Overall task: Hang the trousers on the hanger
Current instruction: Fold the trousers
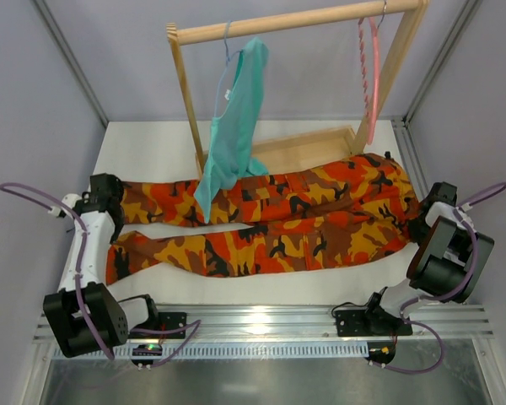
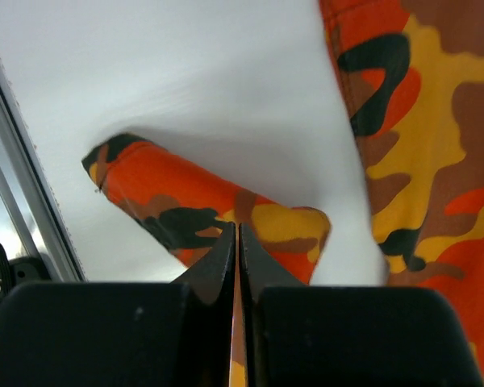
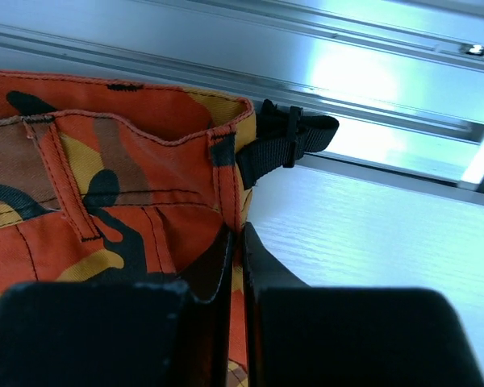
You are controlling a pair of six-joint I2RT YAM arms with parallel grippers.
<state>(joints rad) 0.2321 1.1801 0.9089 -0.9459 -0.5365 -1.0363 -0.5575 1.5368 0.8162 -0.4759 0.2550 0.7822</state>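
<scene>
A: Item one. What is carrying everything?

B: Table (image 1: 152,143), white top, running from the near edge to the far wall.

A: What is lying on it?

B: Trousers (image 1: 278,224), camouflage, stretching flat across nearly the full width. The waist is lying at the right and both legs are running left. The cuffs are spreading apart, with bare white showing between them.

A: Anything else?

B: Rack (image 1: 312,150), wooden. Its base frame is standing on the far half, just behind the trousers; whether they are touching is not showing.
</scene>
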